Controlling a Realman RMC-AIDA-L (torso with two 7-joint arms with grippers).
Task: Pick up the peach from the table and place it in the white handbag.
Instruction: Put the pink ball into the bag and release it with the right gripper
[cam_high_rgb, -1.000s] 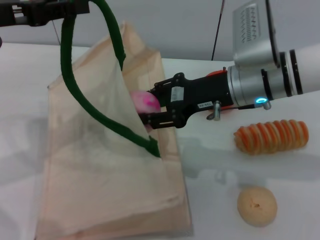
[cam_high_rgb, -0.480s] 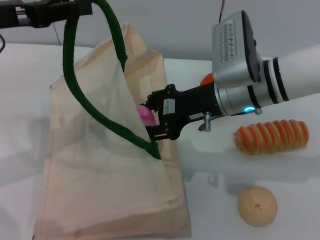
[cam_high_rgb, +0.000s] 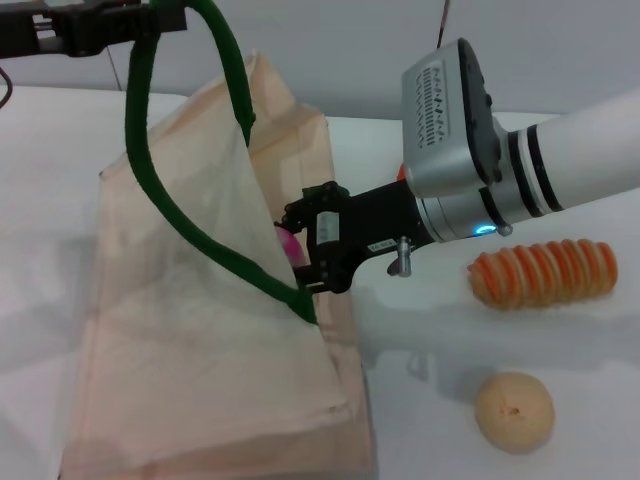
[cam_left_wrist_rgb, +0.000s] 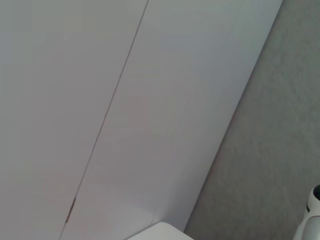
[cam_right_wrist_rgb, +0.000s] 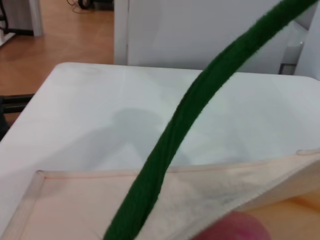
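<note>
The white handbag (cam_high_rgb: 190, 330) stands half raised at the left of the table, a cream cloth tote with dark green handles (cam_high_rgb: 150, 190). My left gripper (cam_high_rgb: 110, 25) at the top left is shut on one handle and holds the bag's mouth open. My right gripper (cam_high_rgb: 298, 250) reaches in from the right and is shut on the peach (cam_high_rgb: 286, 241). Only a pink sliver of the fruit shows behind the bag's front cloth. In the right wrist view the peach (cam_right_wrist_rgb: 235, 227) sits at the edge below the handle (cam_right_wrist_rgb: 190, 110) and the bag's rim (cam_right_wrist_rgb: 150, 175).
An orange-and-white ridged roll (cam_high_rgb: 545, 272) lies on the white table in front of my right arm. A tan dimpled ball (cam_high_rgb: 513, 410) rests nearer the front edge. The left wrist view shows mostly a wall.
My right gripper has moved left with the peach, deeper into the bag's mouth. More of the fruit is now hidden behind the cloth. The left gripper keeps the handle up.
</note>
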